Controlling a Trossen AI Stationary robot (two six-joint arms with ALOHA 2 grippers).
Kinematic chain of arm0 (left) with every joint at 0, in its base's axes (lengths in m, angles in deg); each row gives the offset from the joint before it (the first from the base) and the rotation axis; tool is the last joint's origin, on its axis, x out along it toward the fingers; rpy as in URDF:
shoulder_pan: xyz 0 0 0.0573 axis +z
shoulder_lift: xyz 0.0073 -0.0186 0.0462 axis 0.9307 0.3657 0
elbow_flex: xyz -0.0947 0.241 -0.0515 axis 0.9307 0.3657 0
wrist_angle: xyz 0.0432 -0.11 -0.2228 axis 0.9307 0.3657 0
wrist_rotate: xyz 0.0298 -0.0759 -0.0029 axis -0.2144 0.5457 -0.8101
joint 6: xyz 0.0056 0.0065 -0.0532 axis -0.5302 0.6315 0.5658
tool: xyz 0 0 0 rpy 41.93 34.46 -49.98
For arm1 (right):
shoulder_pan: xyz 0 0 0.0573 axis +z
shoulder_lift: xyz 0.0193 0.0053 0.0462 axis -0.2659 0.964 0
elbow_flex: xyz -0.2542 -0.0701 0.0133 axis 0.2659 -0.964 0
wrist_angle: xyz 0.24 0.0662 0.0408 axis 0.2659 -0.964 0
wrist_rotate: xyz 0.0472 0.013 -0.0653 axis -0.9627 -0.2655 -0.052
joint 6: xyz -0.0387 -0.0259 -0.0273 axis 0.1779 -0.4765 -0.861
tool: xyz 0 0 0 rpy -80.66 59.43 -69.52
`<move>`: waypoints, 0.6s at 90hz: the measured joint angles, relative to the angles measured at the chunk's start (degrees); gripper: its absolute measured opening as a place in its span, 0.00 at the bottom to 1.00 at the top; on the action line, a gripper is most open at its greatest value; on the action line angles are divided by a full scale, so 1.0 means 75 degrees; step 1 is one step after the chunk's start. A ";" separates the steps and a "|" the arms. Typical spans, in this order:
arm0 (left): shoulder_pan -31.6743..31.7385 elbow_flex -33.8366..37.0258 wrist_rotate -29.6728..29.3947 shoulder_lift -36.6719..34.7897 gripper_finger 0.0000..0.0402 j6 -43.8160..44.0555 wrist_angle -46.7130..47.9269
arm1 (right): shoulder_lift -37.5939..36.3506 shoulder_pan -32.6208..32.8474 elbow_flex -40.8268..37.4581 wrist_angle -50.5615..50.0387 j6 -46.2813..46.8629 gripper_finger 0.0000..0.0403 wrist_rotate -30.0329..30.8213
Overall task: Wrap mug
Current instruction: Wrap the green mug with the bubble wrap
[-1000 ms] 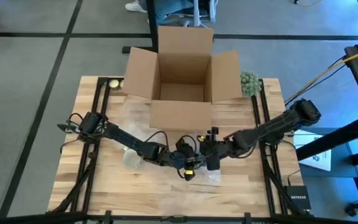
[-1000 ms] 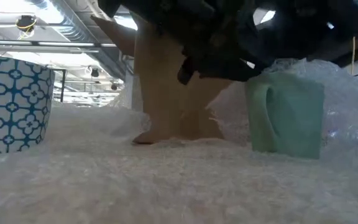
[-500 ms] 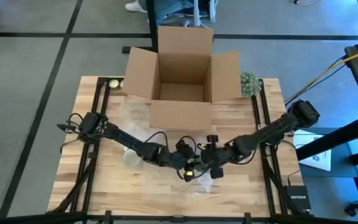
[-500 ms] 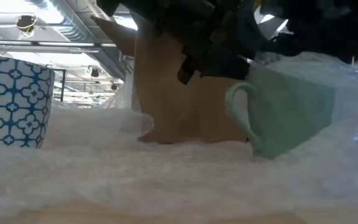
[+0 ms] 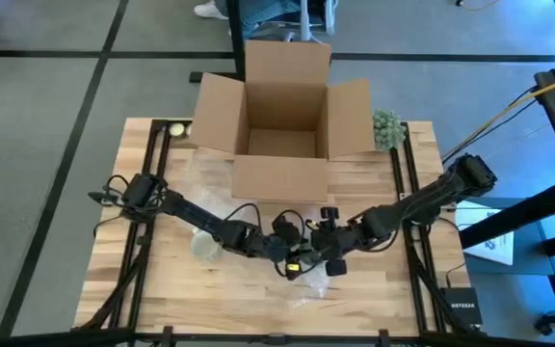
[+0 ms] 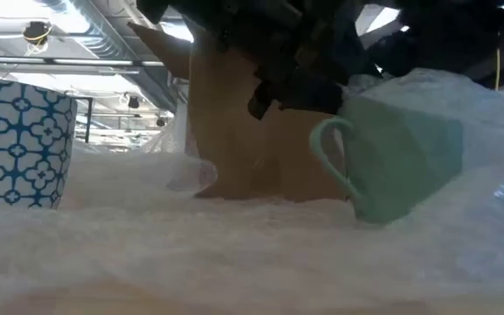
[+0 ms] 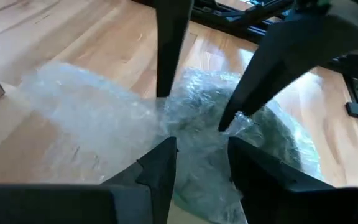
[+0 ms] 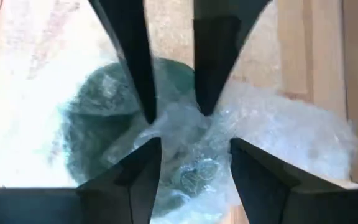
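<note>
Grippers meet nose to nose over a pale green ceramic mug (image 6: 398,156) at the near middle of the light wooden table (image 5: 152,280). The left gripper (image 7: 199,149) and the right gripper (image 8: 190,149) each hold their dark fingers apart, with crumpled clear bubble wrap (image 7: 98,130) bunched in the gap between them; whether either pair truly pinches the film cannot be told. In both wrist views the opposite arm's two fingers reach in from the far side, their tips touching the same wad of wrap.

The mug lies directly beneath and just ahead of both sets of fingertips, seen through the film as a green blur. From table height it sits tilted, handle turned toward a white cup with a blue floral pattern (image 6: 17,144), and the wrap is draped over its far side and spread beneath it.

Beyond the grippers stands an open brown cardboard box (image 5: 279,120), flaps spread. A small green knobbly ball (image 5: 386,128) rests just beside the box on the right arm's side, and a small pale round object (image 5: 175,130) sits near the table's far corner on the left arm's side.
</note>
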 joint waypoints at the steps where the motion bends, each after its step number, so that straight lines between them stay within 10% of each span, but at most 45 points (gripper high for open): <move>1: 0.0000 0.0000 0.0000 0.0000 0.33 0.0002 -0.0002 | 0.0000 0.0002 0.0030 -0.0030 0.0001 0.43 0.0000; 54: 0.0000 0.0000 0.0043 0.0000 0.33 -0.0002 -0.0020 | 0.0288 0.0252 0.0149 0.0489 0.0086 0.43 -0.0361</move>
